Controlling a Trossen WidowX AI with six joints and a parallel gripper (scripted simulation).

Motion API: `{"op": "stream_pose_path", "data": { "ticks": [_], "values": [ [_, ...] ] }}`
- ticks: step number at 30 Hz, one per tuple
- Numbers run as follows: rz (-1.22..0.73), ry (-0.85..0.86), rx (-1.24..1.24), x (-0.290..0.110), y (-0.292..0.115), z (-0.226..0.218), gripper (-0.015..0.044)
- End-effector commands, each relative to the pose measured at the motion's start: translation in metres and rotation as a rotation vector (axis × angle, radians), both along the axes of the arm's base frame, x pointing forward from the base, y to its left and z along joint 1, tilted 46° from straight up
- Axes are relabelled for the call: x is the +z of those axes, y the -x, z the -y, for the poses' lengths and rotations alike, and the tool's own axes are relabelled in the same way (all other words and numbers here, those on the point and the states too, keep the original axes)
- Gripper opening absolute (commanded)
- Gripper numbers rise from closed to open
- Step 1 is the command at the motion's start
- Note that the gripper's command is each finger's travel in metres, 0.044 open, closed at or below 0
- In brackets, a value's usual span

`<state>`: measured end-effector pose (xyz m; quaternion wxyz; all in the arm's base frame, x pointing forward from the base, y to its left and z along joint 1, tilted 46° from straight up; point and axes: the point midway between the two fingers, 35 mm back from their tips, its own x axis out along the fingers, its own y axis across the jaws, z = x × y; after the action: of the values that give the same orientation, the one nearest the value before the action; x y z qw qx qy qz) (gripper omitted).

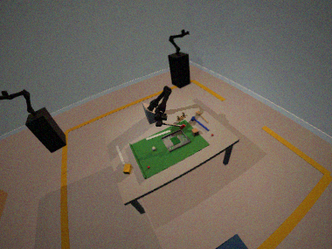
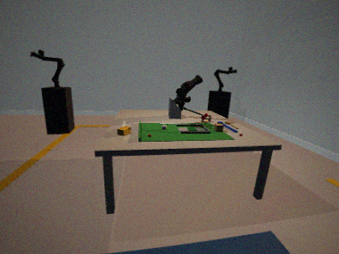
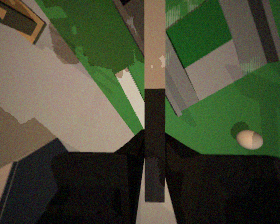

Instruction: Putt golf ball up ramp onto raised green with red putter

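My gripper (image 1: 160, 122) (image 2: 181, 104) (image 3: 151, 133) is shut on the red putter's black grip (image 3: 154, 125), above the back edge of the green mat (image 1: 153, 158) (image 2: 169, 136) (image 3: 210, 120). The putter's tan shaft (image 3: 154, 50) runs out to its red head (image 1: 183, 126) (image 2: 205, 116), which hangs above the table behind the raised green. The white golf ball (image 1: 154, 148) (image 2: 164, 127) (image 3: 249, 139) lies on the mat, left of the grey-framed ramp and raised green (image 1: 176, 141) (image 2: 194, 128) (image 3: 200, 37). The putter head is well apart from the ball.
A yellow block (image 1: 127, 168) (image 2: 124, 130) and a white stick (image 1: 119, 153) lie left of the mat. A blue stick (image 1: 199, 123) (image 2: 228, 127), a wooden block (image 1: 195, 132) and small parts lie to the right. A small red ball (image 1: 148, 167) sits on the mat's front.
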<state>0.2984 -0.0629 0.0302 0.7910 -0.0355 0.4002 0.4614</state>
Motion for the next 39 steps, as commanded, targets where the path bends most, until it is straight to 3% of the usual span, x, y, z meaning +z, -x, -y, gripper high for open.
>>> {"op": "stream_pose_path", "data": {
  "ticks": [1, 23, 39],
  "values": [
    [-0.080, -0.014, -0.076, -0.016, 0.001, 0.020, 0.0000],
    [-0.487, -0.107, -0.466, -0.110, 0.044, 0.116, 0.0000],
    [-0.730, -0.198, -0.685, -0.172, 0.094, 0.153, 0.0000]
  ]
}}
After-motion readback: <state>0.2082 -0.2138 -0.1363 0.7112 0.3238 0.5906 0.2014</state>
